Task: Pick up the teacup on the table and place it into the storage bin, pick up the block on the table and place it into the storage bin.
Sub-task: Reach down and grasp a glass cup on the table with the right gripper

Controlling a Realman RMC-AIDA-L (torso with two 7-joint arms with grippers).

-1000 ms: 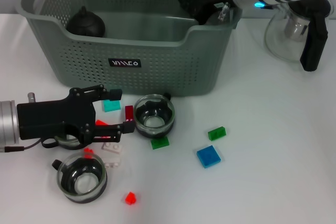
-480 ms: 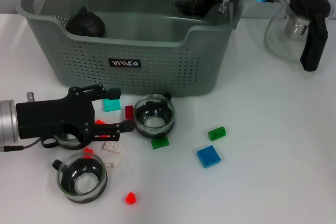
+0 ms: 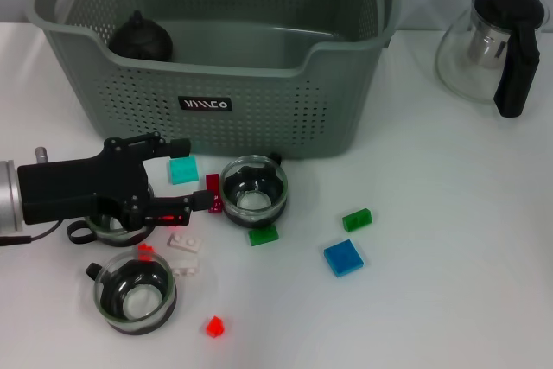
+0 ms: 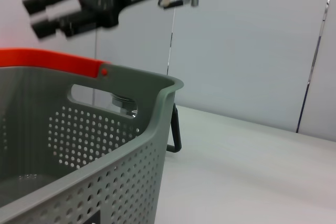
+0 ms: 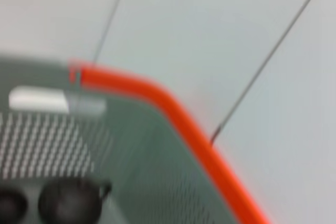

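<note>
The storage bin (image 3: 216, 66) is standing at the far side of the white table (image 3: 449, 239), a dark round object (image 3: 140, 36) sitting inside by its left wall; just in front of the bin a teacup (image 3: 253, 190) is resting upright, and a second teacup (image 3: 136, 293) is lying nearer the front edge; blocks are scattering around them: a teal block (image 3: 182, 169), a dark red block (image 3: 212, 186), a green block (image 3: 356, 219), a blue block (image 3: 343, 257). The left gripper (image 3: 192, 175) is hovering low beside the first teacup, its jaws parted around nothing, the teal block on the table below them. The right gripper (image 4: 44, 15) is hanging above the bin, seemingly spread, in the left wrist view. A glass teapot (image 3: 492, 45) is standing at the far right.
</note>
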